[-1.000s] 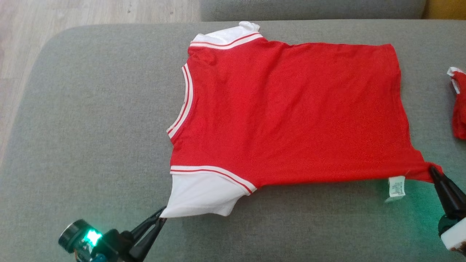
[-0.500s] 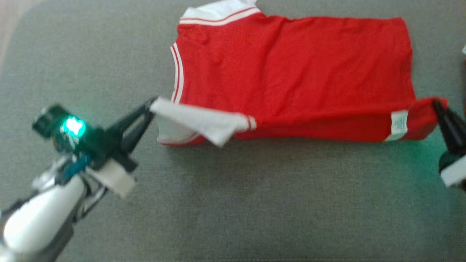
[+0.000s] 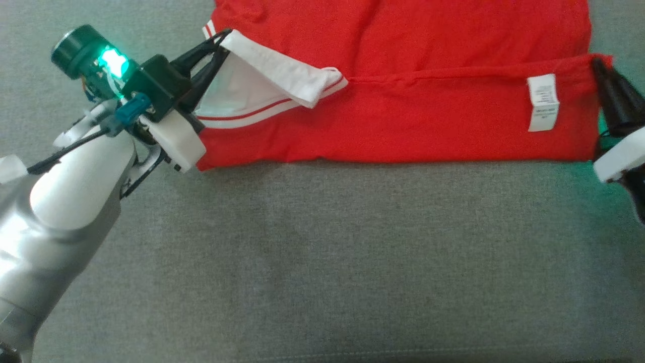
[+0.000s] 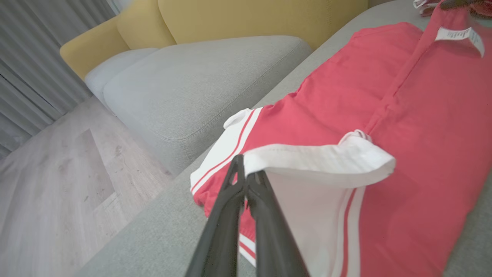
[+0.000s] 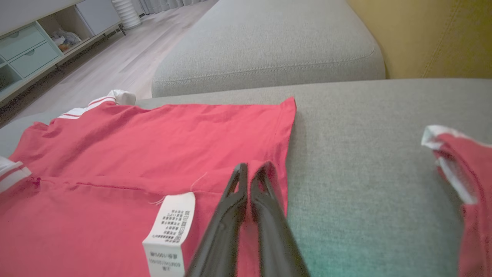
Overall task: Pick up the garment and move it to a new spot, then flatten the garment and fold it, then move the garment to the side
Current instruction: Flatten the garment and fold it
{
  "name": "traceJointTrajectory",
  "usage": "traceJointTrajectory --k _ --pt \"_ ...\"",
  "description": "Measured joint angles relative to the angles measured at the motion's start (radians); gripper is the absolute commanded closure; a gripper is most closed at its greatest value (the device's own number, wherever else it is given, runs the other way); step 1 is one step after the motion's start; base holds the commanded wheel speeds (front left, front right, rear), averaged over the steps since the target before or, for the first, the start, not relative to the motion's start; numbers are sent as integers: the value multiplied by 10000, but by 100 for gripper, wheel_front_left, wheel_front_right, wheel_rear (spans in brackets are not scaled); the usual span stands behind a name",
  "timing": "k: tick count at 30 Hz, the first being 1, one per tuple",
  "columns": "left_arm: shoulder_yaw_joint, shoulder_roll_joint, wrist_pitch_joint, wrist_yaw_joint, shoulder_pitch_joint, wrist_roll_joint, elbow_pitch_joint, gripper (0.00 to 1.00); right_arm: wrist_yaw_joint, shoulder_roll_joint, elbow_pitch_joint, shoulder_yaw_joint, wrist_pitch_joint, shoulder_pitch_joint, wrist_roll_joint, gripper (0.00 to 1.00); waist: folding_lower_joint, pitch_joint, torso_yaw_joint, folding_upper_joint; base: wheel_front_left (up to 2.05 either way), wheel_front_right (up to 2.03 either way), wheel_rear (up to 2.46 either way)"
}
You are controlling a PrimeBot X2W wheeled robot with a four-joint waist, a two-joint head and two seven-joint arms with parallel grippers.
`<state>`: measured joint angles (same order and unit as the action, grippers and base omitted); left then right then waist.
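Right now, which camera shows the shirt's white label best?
The right wrist view: the label sits close, with printed lines visible. In the head view the label is smaller and blurred; the left wrist view shows it far off.

surf: grey fabric cushion (image 3: 322, 252) | on it: red/wht shirt (image 3: 403, 121), half-folded | 2nd red garment (image 5: 469, 184), apart

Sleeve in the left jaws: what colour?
White sleeve with a red stripe; the left wrist view shows it best.
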<state>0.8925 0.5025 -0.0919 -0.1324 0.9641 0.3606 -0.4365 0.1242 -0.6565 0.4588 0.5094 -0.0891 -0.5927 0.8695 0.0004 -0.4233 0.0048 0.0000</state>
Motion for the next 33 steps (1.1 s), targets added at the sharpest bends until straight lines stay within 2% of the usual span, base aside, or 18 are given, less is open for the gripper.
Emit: traceJointTrajectory --k 1,7,10,13,16,20,24,25,26,27,30,33 --pt "148 -38 -121 0 51 169 -211 0 0 90 105 90 -23 -41 0 0 -1 -27 -32 0 0 0 0" --pt "146 -144 -1047 23 21 725 -1108 0 0 209 414 472 -550 -24 132 0 -4 121 -83 0 0 0 0" --pt "-2 -188 -1208 320 -613 1197 -1216 0 0 209 466 464 -811 190 441 0 -5 311 -105 0 0 0 0" --pt "-288 -520 -1208 729 -1808 1990 -1390 0 0 205 543 453 -980 591 736 0 -6 488 -110 0 0 0 0" --pt "-499 -832 -1101 1185 -2750 2516 -1632 0 0 209 573 460 -1083 800 869 0 -6 567 -132 0 0 0 0" --pt "-612 -1028 -621 1549 -3083 2982 -1939 0 0 219 562 525 -1106 790 903 0 -6 548 -203 0 0 0 0" --pt "-616 -1080 -119 1659 -3051 3108 -2023 0 0 232 568 656 -1108 790 984 0 -6 519 -249 0 0 0 0" --pt "-606 -1089 -2 1580 -3048 3206 -2023 40 0 236 571 696 -1108 790 984 0 -6 529 -256 0 0 0 0" --pt "-600 -1101 159 1478 -3049 3312 -1994 85 0 247 579 723 -1106 791 991 0 -5 549 -261 0 0 0 0" --pt "-594 -1131 322 1348 -3055 3438 -1939 100 0 267 606 771 -1103 793 1030 0 -5 579 -259 0 0 0 0" --pt "-579 -1191 550 1147 -3210 3724 -1703 100 0 401 742 955 -1062 826 1156 0 -5 710 -233 0 0 0 0" --pt "-573 -1104 554 1164 -3478 3777 -1459 100 0 575 1032 1164 -957 1004 1246 0 -5 844 -179 1 0 0 0"
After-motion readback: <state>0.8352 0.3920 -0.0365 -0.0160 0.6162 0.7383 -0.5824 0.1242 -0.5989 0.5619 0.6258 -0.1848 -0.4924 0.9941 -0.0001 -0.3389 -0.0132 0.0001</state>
